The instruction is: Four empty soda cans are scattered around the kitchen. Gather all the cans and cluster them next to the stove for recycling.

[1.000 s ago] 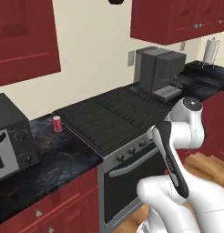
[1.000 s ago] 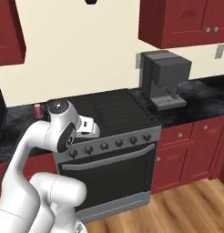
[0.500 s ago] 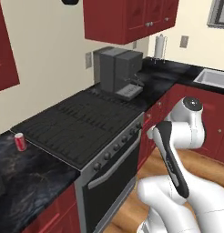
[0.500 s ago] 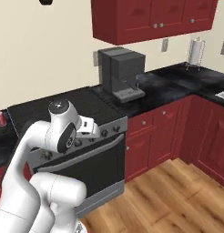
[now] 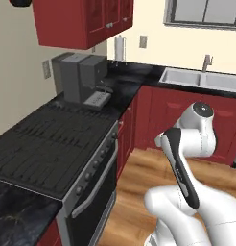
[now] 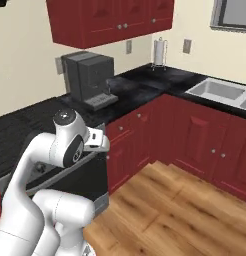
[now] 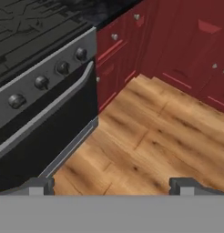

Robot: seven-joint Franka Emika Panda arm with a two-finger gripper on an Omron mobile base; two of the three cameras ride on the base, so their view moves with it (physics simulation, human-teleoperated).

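Observation:
The soda cans are out of view. The stove (image 5: 48,139) fills the lower left of the left base view, with its black grated cooktop, knobs and oven handle. In the hand view its silver knob panel and dark oven door (image 7: 41,82) run along the left. My gripper (image 7: 111,185) is open, with nothing between its fingertips (image 7: 38,184). It hangs in front of the stove and looks down at the wooden floor (image 7: 145,132). In the right base view the arm is folded close in front of the stove's edge (image 6: 25,120).
A grey coffee machine (image 5: 79,77) stands on the black counter just past the stove. Further along are a paper towel holder (image 5: 120,48) and a steel sink (image 5: 201,79) under a window. Red lower cabinets (image 6: 195,135) line the corner. Red upper cabinets (image 6: 110,20) hang above.
The whole picture has swung right as the base moves. A red can and the microwave have slid out on the left; the sink and corner cabinets have come in. The gripper stays open.

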